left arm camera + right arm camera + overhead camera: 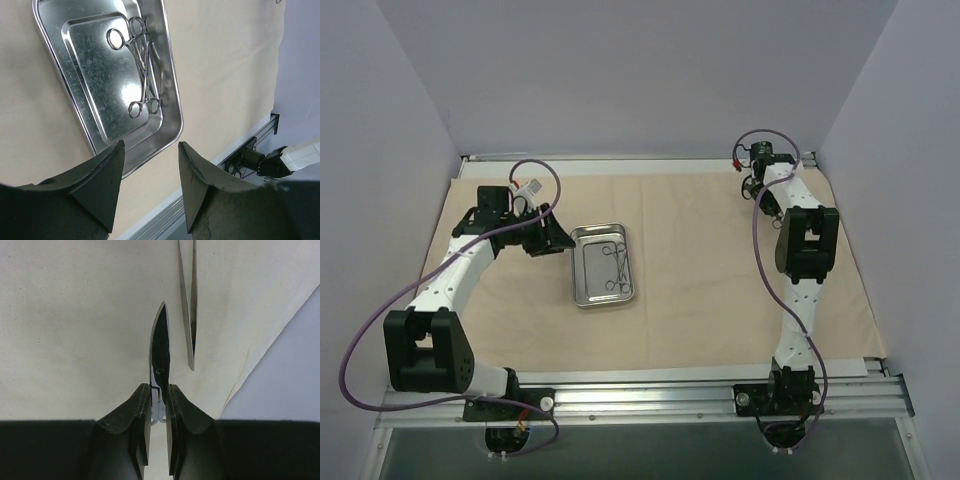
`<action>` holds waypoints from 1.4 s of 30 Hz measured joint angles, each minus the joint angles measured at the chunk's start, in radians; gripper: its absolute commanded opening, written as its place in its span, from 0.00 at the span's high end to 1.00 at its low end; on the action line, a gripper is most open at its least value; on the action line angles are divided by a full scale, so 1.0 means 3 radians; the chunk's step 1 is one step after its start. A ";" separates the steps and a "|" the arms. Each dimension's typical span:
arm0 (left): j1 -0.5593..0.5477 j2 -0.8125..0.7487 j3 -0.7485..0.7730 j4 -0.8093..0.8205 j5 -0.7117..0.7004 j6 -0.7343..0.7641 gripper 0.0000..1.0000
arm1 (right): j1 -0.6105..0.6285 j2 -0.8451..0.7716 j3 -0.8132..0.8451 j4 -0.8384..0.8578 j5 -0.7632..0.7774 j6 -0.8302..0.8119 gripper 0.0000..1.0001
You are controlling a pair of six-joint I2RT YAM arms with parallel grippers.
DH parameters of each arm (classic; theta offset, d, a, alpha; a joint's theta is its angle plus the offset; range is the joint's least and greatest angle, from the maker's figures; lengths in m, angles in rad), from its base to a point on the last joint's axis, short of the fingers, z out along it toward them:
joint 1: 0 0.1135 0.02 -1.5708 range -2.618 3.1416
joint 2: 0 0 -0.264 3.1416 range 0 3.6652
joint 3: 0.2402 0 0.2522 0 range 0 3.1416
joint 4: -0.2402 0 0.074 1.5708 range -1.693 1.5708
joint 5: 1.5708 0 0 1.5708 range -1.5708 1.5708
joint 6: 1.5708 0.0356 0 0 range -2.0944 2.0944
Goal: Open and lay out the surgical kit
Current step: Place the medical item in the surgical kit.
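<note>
Clamping curved instrument (160, 347) in right pincer (159, 390), tray (92, 70) just beyond left pincer (151, 150)

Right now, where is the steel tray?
In the top view, the steel tray lies on the beige cloth, left of centre, just right of the left pincer.

Tray (577, 272): sat on cloth (720, 290), left of centre.
Instruments (614, 265): lay in tray's right half.
Tweezers (189, 315): lay on cloth, far right.
Blade (160, 345): sat in right gripper (159, 390), beside tweezers.
</note>
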 measured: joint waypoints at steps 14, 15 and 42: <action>0.0045 0.0247 0.0112 -0.0001 0.0009 0.0008 0.44 | -0.0001 0.0207 -0.0001 0.0009 -0.0140 -0.0006 1.00; 0.0051 0.0251 0.0116 -0.0001 0.0008 0.0008 0.45 | 0.0000 0.0223 -0.0001 0.0013 -0.0126 -0.0017 1.00; 0.0095 0.0395 0.0172 -0.0001 0.0024 0.0008 0.44 | 0.0038 0.0223 -0.0001 0.0037 -0.0134 0.0010 0.76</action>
